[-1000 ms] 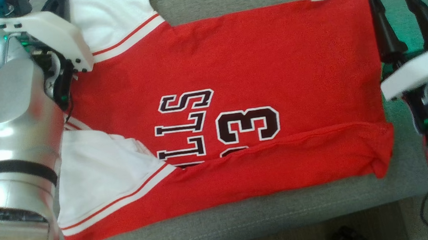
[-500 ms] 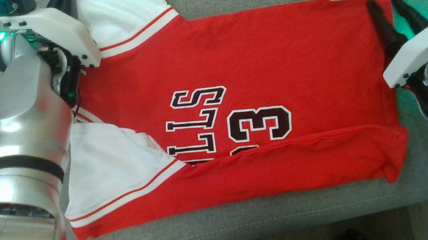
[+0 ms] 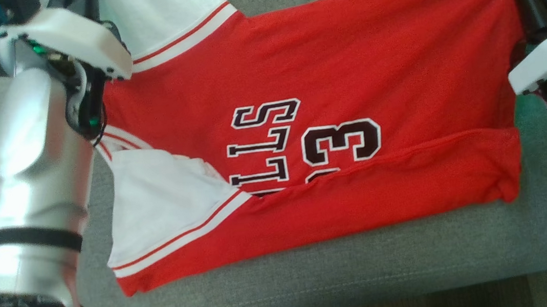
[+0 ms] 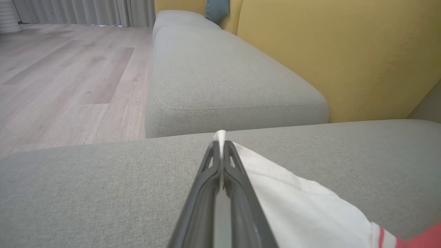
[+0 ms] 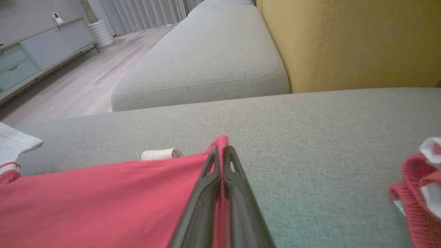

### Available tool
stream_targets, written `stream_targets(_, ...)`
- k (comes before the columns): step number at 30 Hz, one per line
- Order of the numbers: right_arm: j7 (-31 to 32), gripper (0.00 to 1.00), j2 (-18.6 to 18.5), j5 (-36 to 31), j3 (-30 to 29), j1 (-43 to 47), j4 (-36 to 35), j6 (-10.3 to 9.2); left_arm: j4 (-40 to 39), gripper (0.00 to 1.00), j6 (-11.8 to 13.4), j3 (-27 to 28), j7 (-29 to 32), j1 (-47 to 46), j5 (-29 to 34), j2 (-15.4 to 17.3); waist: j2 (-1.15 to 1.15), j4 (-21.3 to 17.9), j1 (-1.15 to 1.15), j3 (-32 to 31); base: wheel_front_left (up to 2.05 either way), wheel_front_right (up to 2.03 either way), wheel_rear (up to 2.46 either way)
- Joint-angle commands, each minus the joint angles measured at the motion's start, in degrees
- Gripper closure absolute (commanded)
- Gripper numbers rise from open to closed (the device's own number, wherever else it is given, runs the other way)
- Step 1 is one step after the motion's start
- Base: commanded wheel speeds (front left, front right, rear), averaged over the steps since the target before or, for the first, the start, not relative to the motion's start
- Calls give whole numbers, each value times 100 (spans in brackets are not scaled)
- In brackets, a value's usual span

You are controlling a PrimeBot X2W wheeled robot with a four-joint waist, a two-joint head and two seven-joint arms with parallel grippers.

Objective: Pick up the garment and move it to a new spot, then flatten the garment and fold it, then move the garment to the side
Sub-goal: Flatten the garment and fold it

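The grey sofa seat [image 3: 319, 282] takes up most of the scene, with a yellow backrest [image 4: 344, 51] behind it and wood floor [image 4: 51, 69] beyond. Spread across the seat lies the red shirt [image 3: 344, 52], printed side up, its near long edge folded over in a band and its white sleeves [image 3: 166, 207] at the robot's left. The left claw [image 4: 220, 146] is clenched on the edge of the far sleeve. The right claw [image 5: 220, 150] is clenched on the far corner of the red hem, which is drawn into a peak at its tips. A bundle of red and white cloth [image 5: 417, 179] sits off to its right. A small white roll [image 5: 162, 154] lies on the seat just beyond the shirt's far edge.
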Motion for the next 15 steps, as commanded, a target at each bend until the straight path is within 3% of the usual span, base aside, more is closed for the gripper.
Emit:
stream_targets(1, -78, 100, -130, -1, -31, -35, -247, -4, -446, 100, 17, 213, -68, 72, 88, 283, 0, 38, 0, -52, 0, 0, 0)
stream_targets(9, -47, 100, -139, 104, -73, 217, -248, -4, -1805, 100, 74, 335, -69, 956, 273, 421, 0, 103, 0, -275, 0, 0, 0)
stream_targets(15, -120, 100, -126, 244, -16, 650, -177, -4, -3093, 100, 306, 533, -69, 2096, 240, 536, 0, 127, 0, -474, 0, 0, 0)
